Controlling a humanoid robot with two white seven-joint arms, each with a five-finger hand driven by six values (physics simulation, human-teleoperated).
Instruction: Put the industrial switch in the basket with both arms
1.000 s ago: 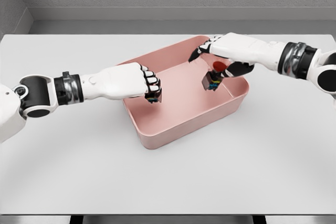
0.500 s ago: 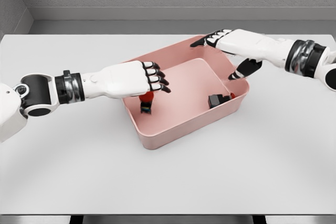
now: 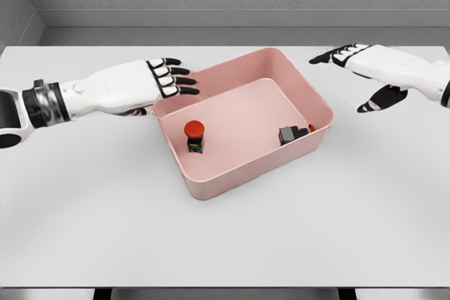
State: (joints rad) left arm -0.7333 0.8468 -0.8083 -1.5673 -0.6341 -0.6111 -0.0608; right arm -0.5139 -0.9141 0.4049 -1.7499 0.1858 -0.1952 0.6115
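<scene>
We see two industrial switches in pink basket (image 3: 211,191): red-capped switch (image 3: 195,135) upright at 9 o'clock, second switch (image 3: 290,133) tipped at 3. Left hand (image 3: 151,82), right hand (image 3: 365,61): fingers spread, holding nothing.

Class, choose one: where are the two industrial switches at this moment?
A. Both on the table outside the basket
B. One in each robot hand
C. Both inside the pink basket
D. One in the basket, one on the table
C: the upright switch and the tipped switch both lie within the basket, while the left hand and right hand are open and empty.
</scene>
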